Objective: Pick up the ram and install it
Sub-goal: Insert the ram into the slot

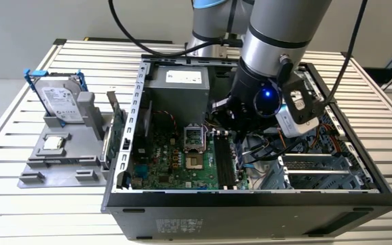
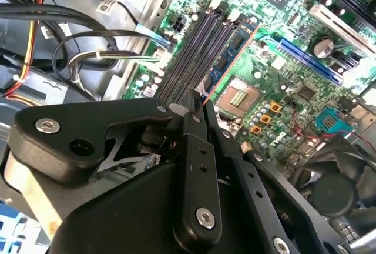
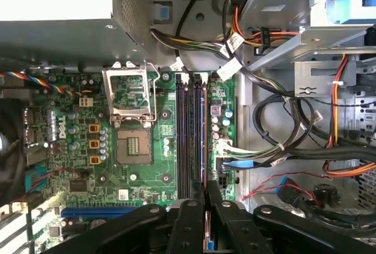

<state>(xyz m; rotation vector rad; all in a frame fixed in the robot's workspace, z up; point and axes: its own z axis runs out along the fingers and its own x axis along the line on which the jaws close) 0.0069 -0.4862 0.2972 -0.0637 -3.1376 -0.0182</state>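
Note:
My gripper (image 1: 240, 133) is down inside the open computer case (image 1: 250, 196), over the motherboard's black memory slots (image 1: 224, 163). In both wrist views its black fingers are shut on the ram (image 2: 230, 51), a thin dark-blue stick seen nearly edge-on. The ram (image 3: 204, 148) runs along the slots (image 3: 187, 142) on the side nearest the cables, standing on edge at the board. Whether it is fully seated in a slot I cannot tell. The gripper's fingertips (image 2: 197, 98) clamp the stick near its middle; the fingertips (image 3: 205, 194) hide that part.
The empty CPU socket (image 3: 132, 142) lies beside the slots and cable bundles (image 3: 282, 142) on the other side. A power supply (image 1: 182, 87) fills the case's far end. Outside, a grey fixture (image 1: 59, 153) holds a hard drive (image 1: 59, 99) and a green card (image 1: 118, 127).

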